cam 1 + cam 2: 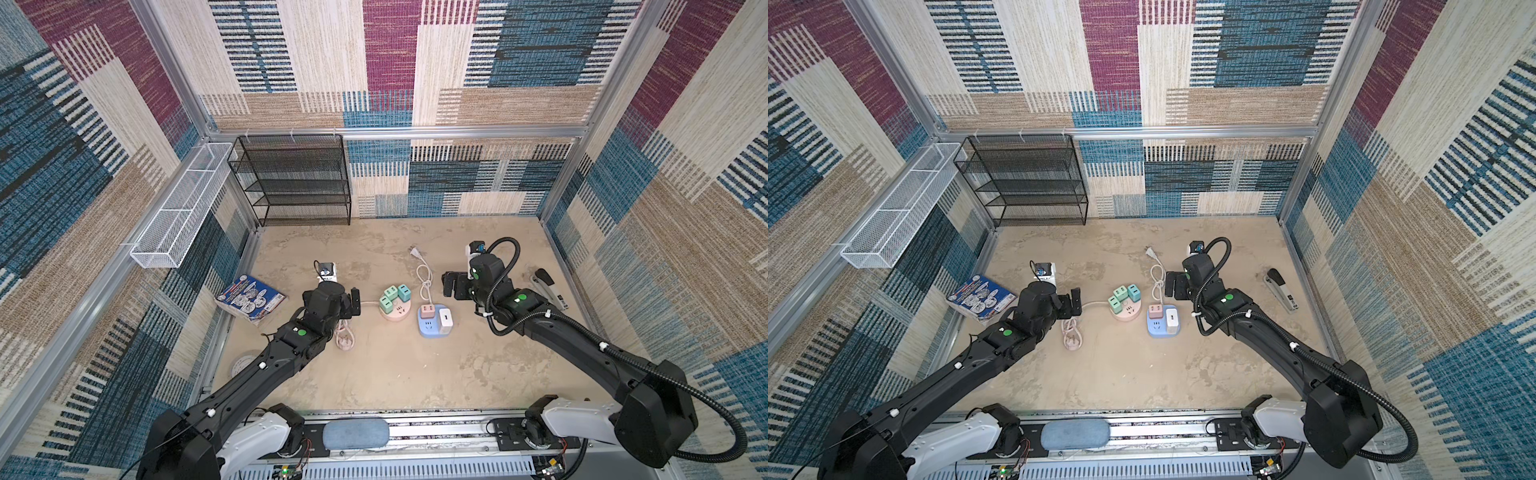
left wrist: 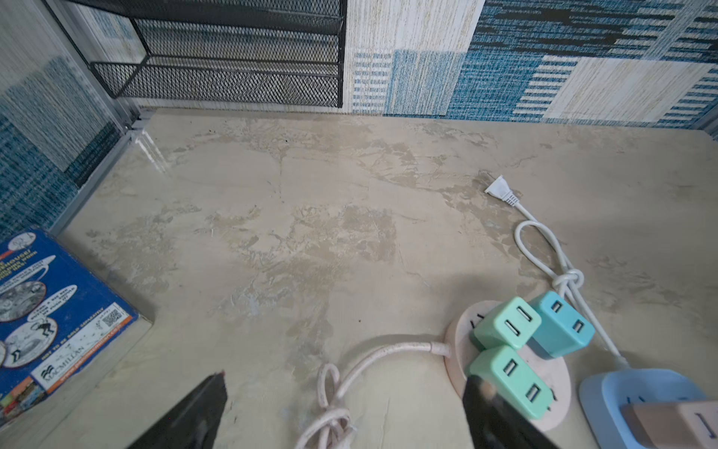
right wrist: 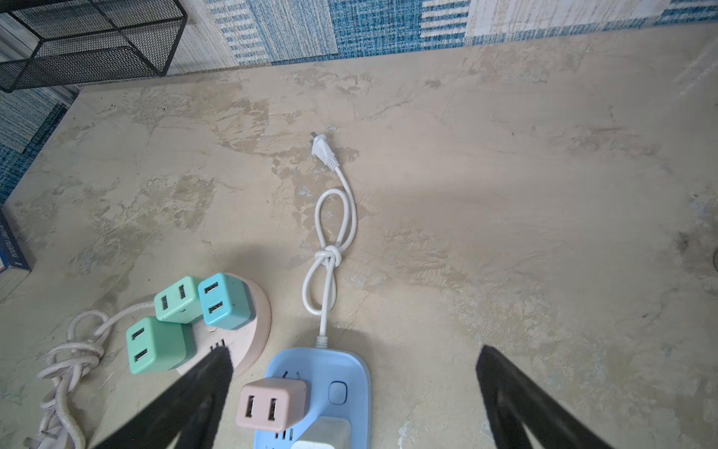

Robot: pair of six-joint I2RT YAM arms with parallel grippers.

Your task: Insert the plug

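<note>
Overall: task judged at a late or check stage; no plug is held by either gripper.
Pink plug (image 3: 272, 404): found on blue strip (image 3: 355, 369), next to white plug (image 3: 322, 435); seen upright in R wrist view w/ no prongs showing, so seating is judged complete.
Reason for pos.: blue strip is laid flat, sockets up, so plugs can be pushed straight down.
R gripper (image 3: 353, 350): fingers spread wide, nothing gripped; pink plug is framed between them but not touched.
R arm: extended fwd from near R base, wrist bent inward and down; gripper is seen just beyond and to the right of blue strip in both top views.
L gripper (image 2: 347, 379): fingers wide, empty.
L arm: stretched fwd, gripper set just beside round pink strip (image 1: 401, 313), over its knotted cord (image 2: 392, 347); judged to be on standby.
Round strip load: green plugs (image 3: 157, 344) and teal plug (image 3: 223, 301), seated upright.
White cord (image 3: 329, 256): knotted, its end lying unplugged on table (image 1: 395, 374).
Risk: prongs may be bent if a plug is pushed at a tilt.
</note>
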